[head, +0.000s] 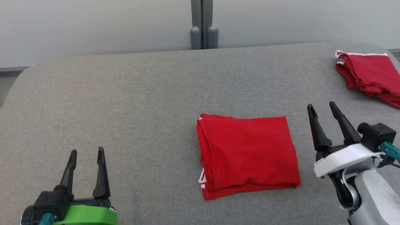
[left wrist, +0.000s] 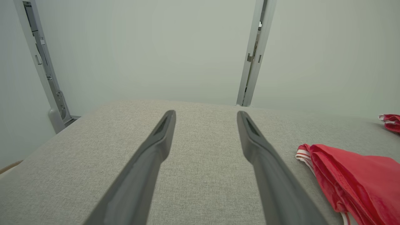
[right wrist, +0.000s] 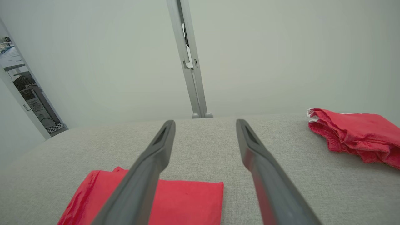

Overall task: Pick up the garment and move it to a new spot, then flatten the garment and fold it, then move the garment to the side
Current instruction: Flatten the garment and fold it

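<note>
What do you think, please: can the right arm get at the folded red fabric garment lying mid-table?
Probably yes: the right pincer hangs open just beside the folded red fabric garment, apart from it, with bare grey fabric-covered table between them and nothing in the way.

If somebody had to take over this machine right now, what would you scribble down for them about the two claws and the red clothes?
Left claw: open, empty, over the bare grey padded table, left of the garment.
Right claw: open, empty, to the right of the garment, holding nothing.
Folded red garment: lies in a neat rectangle mid-table. A second red garment sits loosely folded at the far right corner.
Done: the middle one looks flattened and folded.
Left: probably just moving it to the side.
</note>
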You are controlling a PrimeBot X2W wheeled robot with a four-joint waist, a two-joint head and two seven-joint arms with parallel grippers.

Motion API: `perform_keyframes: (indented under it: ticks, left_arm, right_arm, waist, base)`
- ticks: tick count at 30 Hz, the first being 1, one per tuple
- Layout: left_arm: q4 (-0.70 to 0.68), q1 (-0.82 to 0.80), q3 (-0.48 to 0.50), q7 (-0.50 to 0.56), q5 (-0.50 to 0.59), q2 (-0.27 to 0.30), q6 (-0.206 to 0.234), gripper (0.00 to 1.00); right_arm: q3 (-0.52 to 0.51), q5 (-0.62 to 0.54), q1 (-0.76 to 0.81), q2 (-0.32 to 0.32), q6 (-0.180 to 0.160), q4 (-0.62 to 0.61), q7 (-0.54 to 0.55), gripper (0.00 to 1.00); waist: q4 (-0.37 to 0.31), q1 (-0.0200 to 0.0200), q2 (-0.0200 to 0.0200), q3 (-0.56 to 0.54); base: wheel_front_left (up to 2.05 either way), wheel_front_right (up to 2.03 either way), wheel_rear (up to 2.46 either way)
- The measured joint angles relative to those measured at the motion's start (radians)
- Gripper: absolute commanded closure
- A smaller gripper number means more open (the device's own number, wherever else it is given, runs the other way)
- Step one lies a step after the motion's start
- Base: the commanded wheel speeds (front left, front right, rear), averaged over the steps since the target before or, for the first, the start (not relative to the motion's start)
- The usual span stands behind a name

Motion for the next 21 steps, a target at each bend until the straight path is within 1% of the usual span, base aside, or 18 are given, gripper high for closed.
perform_keyframes:
  ticks: [10, 13, 21]
  left_arm:
    - [0.017, 0.015, 0.006, 0.0, 0.007, 0.0, 0.0, 0.0]
    - [0.021, 0.016, 0.008, 0.0, 0.008, 0.0, 0.0, 0.0]
    - [0.033, 0.031, 0.018, 0.0, 0.017, 0.0, 0.0, 0.0]
  right_arm:
    - [-0.058, -0.073, 0.174, 0.044, 0.0, -0.135, 0.0, 0.0]
    - [-0.086, -0.091, 0.215, 0.062, 0.0, -0.162, 0.0, 0.0]
    - [-0.119, -0.123, 0.282, 0.091, 0.0, -0.203, 0.0, 0.0]
  waist:
    - [-0.045, 0.0, 0.0, -0.043]
    - [-0.051, 0.0, 0.0, -0.053]
    - [-0.046, 0.0, 0.0, -0.071]
  base:
    - [0.0, 0.0, 0.0]
    - [0.0, 0.0, 0.0]
    - [0.0, 0.0, 0.0]
